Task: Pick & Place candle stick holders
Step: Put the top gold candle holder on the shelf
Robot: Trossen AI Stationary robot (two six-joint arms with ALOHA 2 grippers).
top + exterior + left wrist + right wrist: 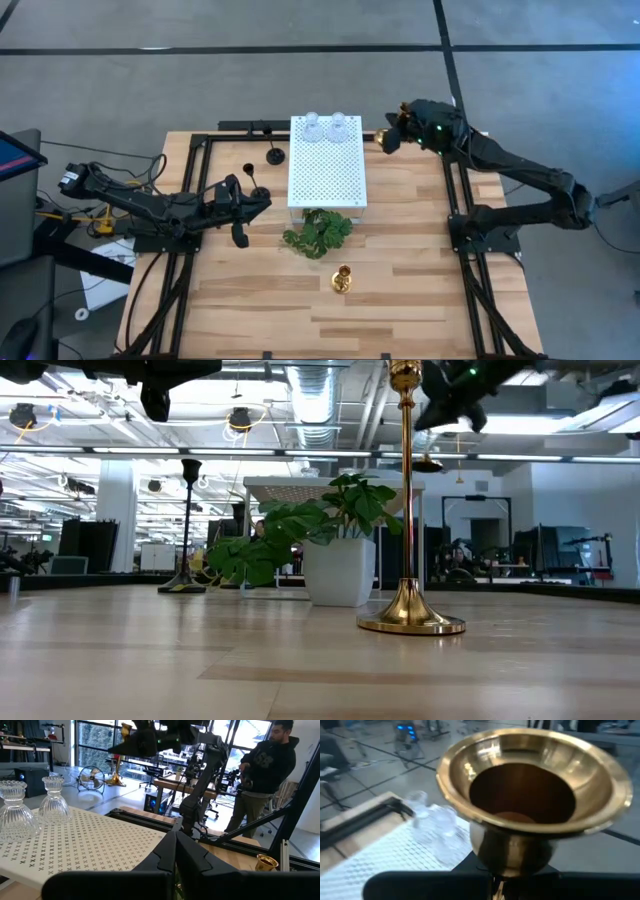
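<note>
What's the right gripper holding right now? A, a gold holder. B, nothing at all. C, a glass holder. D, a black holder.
A: the right gripper is shut on a gold holder near the white tray's far right corner, and the holder's brass cup fills the right wrist view.

The wooden table point(400, 260) held a white perforated stand point(327, 165), with the green sprig point(317, 234), gold holder point(342, 280) and two black holders point(262, 166) around it.

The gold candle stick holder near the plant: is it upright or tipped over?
Upright. In the low view the gold holder stands on its round base flat on the table, stem vertical, no gripper touching it.
</note>
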